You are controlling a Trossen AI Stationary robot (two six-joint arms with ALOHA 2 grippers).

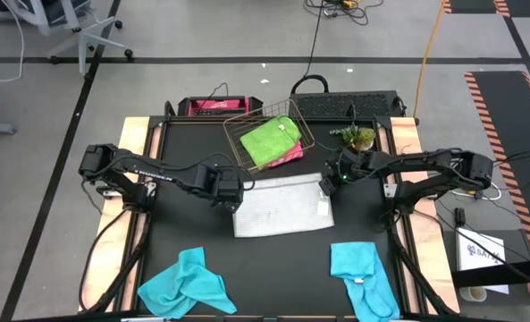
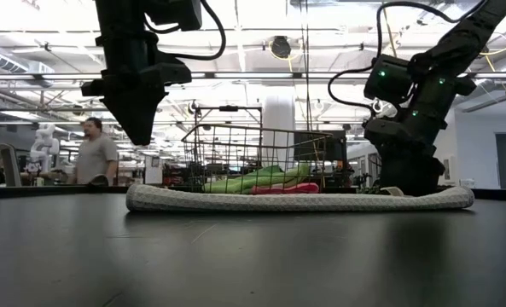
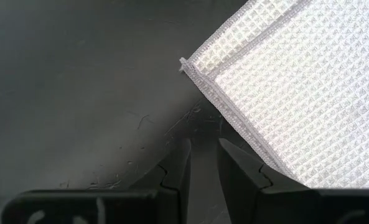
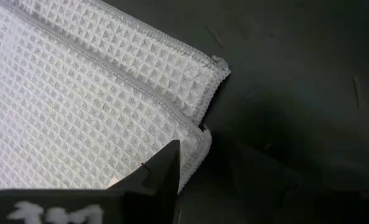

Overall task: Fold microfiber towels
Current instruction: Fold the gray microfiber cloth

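The light grey towel [image 1: 282, 207] lies folded flat in the table's middle, its layers stacked at the corner [image 4: 203, 81]. My left gripper [image 1: 235, 194] hangs above the table just off the towel's left corner [image 3: 187, 65], its fingers [image 3: 178, 168] a narrow gap apart and empty. My right gripper [image 1: 327, 184] is open and low at the towel's right end [image 2: 423, 198]. The lime green towel [image 1: 269, 139] and the pink towel [image 1: 291, 154] lie in the wire basket [image 1: 238, 134]. Two turquoise towels [image 1: 189, 284] [image 1: 363, 277] lie crumpled at the near edge. My right gripper stands low at the grey towel's far right corner, one finger [image 4: 162, 171] over the folded edge [image 4: 193, 146], pointing down. I cannot tell whether it touches the cloth.
A small plant [image 1: 358, 137] stands at the far right beside the basket. A dark keyboard-like case [image 1: 345, 105] and a red-trimmed box [image 1: 213, 107] lie along the far edge. Bare black table [image 1: 273, 268] lies between the turquoise towels. A person [image 2: 95, 153] stands in the room beyond.
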